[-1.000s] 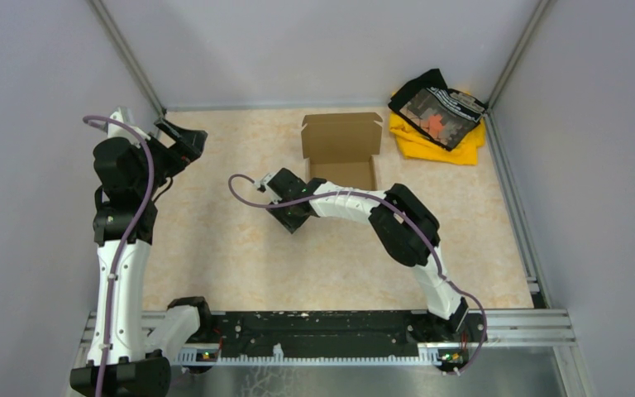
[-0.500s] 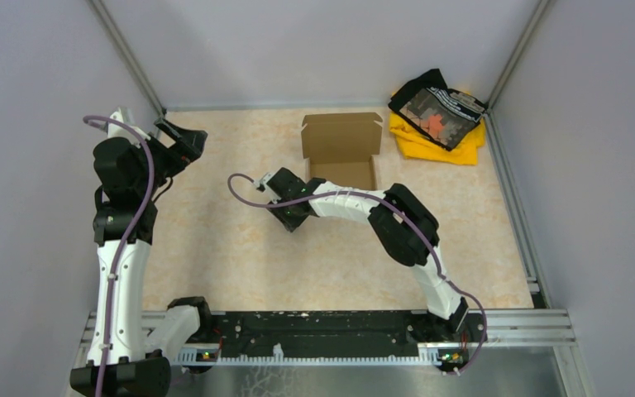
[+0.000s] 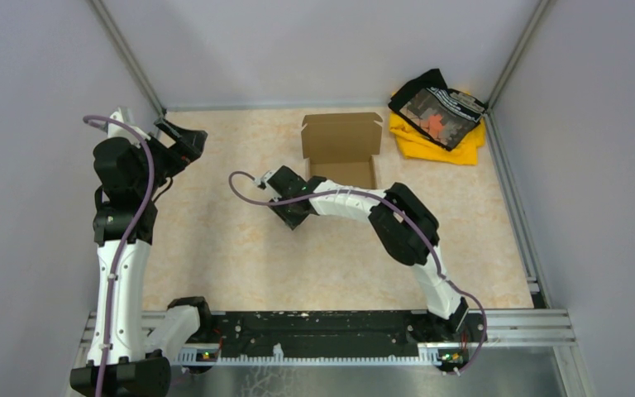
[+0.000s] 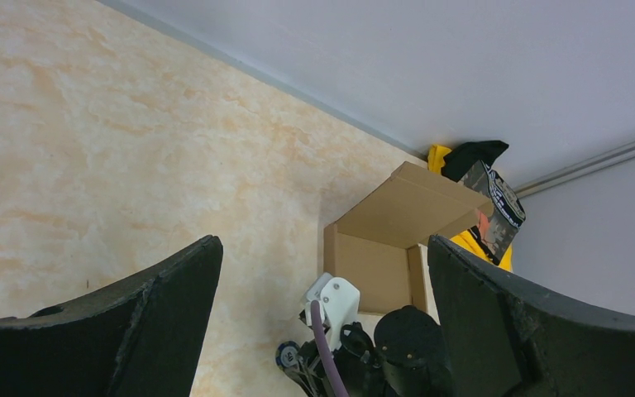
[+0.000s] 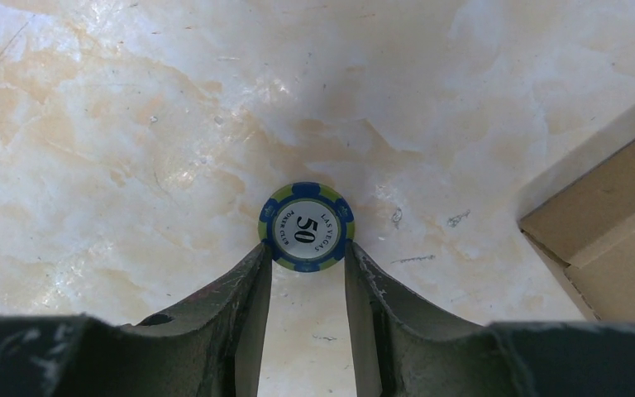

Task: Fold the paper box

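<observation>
The paper box (image 3: 341, 147) is brown cardboard and stands at the back middle of the table, its lid flap upright and its tray open. It also shows in the left wrist view (image 4: 378, 263) and as a corner in the right wrist view (image 5: 612, 240). My right gripper (image 3: 286, 218) is low over the table just left of the box's front corner. Its fingertips (image 5: 307, 256) pinch the two edges of a blue and green poker chip (image 5: 306, 227) marked 50. My left gripper (image 3: 183, 141) hangs high at the far left, wide open (image 4: 322, 241) and holding nothing.
A yellow and black cloth pile (image 3: 438, 116) lies in the back right corner beside the box. Grey walls with metal rails close the table on three sides. The arm bases and a black rail (image 3: 322, 331) run along the near edge.
My right gripper's fingers have drawn in against the poker chip, and the wrist has shifted slightly toward the box. The left arm has not moved.
</observation>
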You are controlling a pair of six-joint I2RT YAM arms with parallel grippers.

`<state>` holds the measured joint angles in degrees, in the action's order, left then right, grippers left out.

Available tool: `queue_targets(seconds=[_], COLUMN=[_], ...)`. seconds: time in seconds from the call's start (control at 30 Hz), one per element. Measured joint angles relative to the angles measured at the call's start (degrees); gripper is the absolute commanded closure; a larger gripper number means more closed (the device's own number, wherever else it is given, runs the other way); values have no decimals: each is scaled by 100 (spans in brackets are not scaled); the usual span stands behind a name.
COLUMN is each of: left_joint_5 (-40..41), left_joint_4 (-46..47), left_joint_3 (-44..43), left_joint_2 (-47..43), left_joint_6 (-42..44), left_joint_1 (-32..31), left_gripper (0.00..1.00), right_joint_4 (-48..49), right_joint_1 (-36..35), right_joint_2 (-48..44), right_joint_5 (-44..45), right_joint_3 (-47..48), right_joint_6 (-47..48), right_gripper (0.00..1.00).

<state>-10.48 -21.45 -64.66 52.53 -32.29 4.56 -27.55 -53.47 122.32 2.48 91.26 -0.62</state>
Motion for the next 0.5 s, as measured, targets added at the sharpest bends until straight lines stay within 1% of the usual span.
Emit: queue_targets(seconds=[0.37,0.43,0.5], left_joint_5=[0,0,0], left_joint_4=[4,2,2], left_joint_3=[15,35,46], left_joint_2=[0,0,0], left_joint_6=[0,0,0], left_joint_1=[0,0,0], left_gripper=[1,1,1], right_joint_4=[0,0,-2], right_joint_1=[256,341,420], right_joint_2=[0,0,0], right_joint_5=[26,24,24], right_joint_3=[2,2,4], right_joint_6=[2,4,9], right_gripper=[63,59,51])
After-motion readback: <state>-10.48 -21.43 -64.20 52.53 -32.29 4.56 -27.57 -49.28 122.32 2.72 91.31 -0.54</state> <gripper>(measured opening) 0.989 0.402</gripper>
